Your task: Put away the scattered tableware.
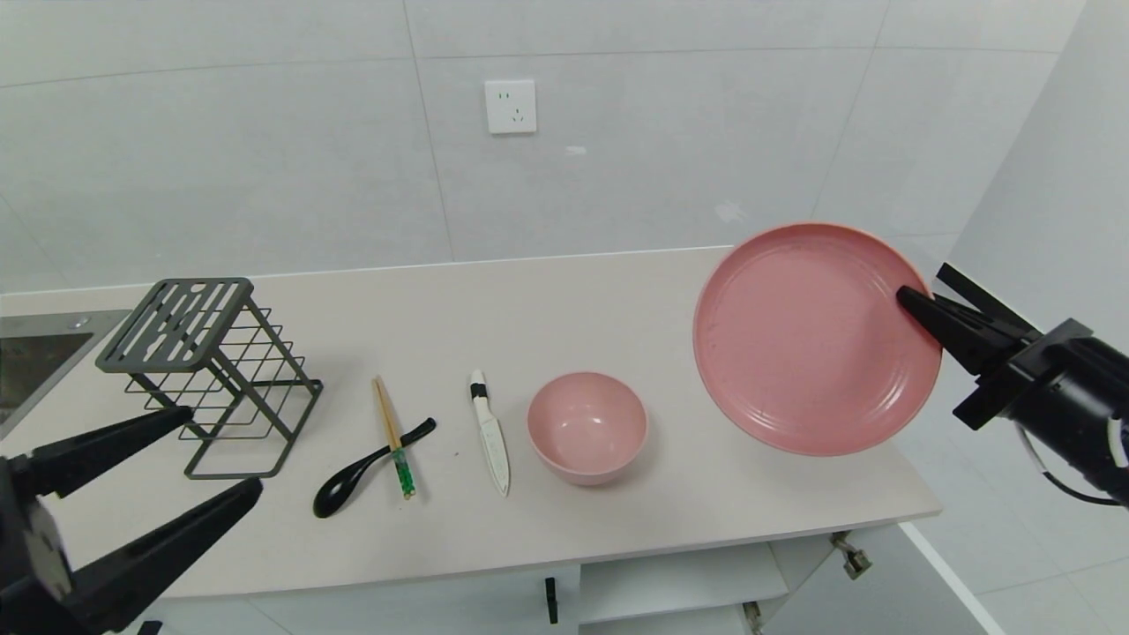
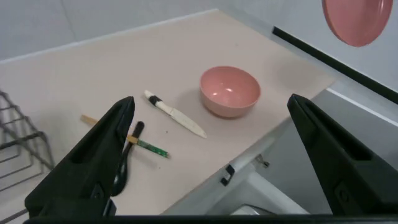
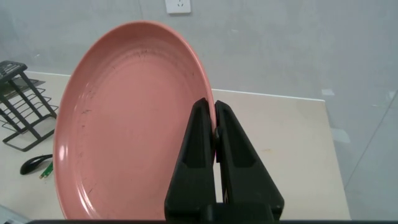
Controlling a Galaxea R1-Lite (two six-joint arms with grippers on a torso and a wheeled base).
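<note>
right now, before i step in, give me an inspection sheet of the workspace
surface: counter, no spills seen
job's things: pink plate held tilted in the air over the counter's right end; pink bowl, white knife and chopsticks crossing black spoon lie on the counter; wire rack stands at left
clutter: nothing seen
grippers: right gripper shut on the plate's rim; left gripper open, empty, near the rack
cables: nothing seen on the counter
surroundings: tiled wall with socket; sink at far left

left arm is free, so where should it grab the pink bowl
Probably the rim of the pink bowl, from above, one finger inside and one outside. It sits upright, mouth up, so the rim is exposed. The left gripper is open.
</note>
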